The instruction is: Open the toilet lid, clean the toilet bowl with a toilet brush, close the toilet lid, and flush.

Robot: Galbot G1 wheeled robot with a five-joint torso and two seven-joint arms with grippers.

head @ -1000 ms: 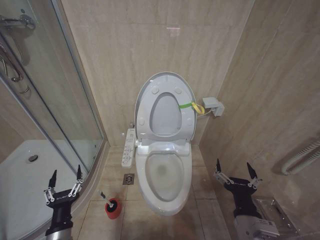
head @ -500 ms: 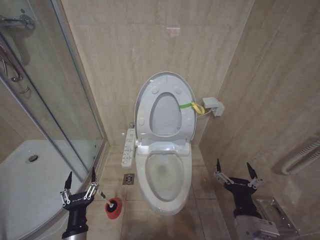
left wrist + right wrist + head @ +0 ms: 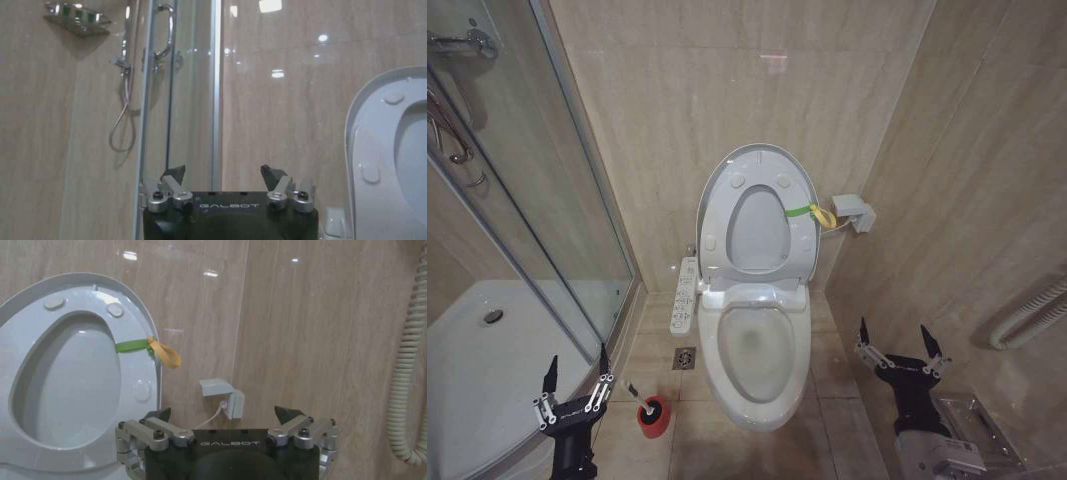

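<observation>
Head view: toilet lid [image 3: 758, 215] raised at center; left pincer [image 3: 577, 378] spread wide lower left beside toilet brush [image 3: 648, 411]; right pincer [image 3: 897, 345] spread wide lower right.

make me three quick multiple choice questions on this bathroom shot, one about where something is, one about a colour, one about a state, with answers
1. Where does the toilet brush stand?
A. on the floor between the shower and the toilet bowl
B. inside the bowl
C. on the wall box

2. What colour is the brush's holder cup?
A. blue
B. red
C. white

3. How is the toilet lid?
A. shut flat
B. taken off and on the floor
C. raised against the wall

Answers: 1 A, the brush sits in its cup on the tiles to the robot's left of the bowl, beside the open left gripper. 2 B, the cup is plainly red. 3 C, the lid stands up with its strap showing. The right gripper hangs open on the bowl's other side.
</observation>
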